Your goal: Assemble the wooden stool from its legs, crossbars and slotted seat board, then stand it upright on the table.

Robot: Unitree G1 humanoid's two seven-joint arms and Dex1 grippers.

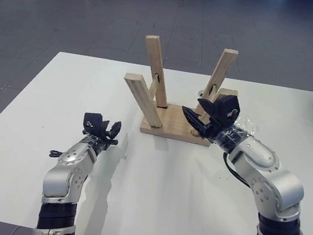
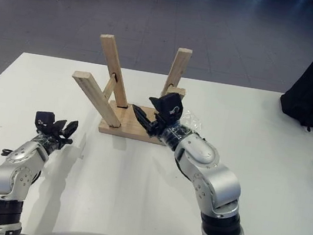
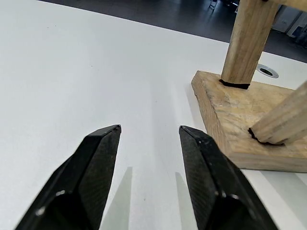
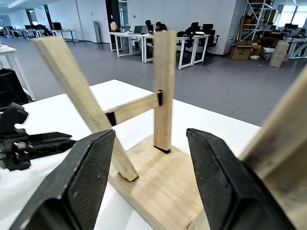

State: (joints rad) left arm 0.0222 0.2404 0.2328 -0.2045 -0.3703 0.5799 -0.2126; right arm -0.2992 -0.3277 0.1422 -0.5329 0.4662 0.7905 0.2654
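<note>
The stool (image 1: 173,105) is upside down near the far middle of the white table (image 1: 35,134). Its seat board (image 1: 170,127) lies flat on the table, and four legs (image 1: 157,70) stick up from it, splayed outward. A crossbar (image 4: 136,106) joins the two left legs (the joint on the right pair is hidden behind the arm).

The right gripper (image 1: 195,113) is over the right part of the seat board, just beside the near right leg. Its fingers (image 4: 91,167) are spread apart and hold nothing. I cannot tell whether they touch the wood.

The left gripper (image 1: 110,129) is low over bare table, to the near left of the stool and apart from it. Its fingers (image 3: 96,158) are also parted and empty, and they point past the left side of the seat board.

A round grommet (image 3: 266,71) sits in the tabletop just beyond the stool.
</note>
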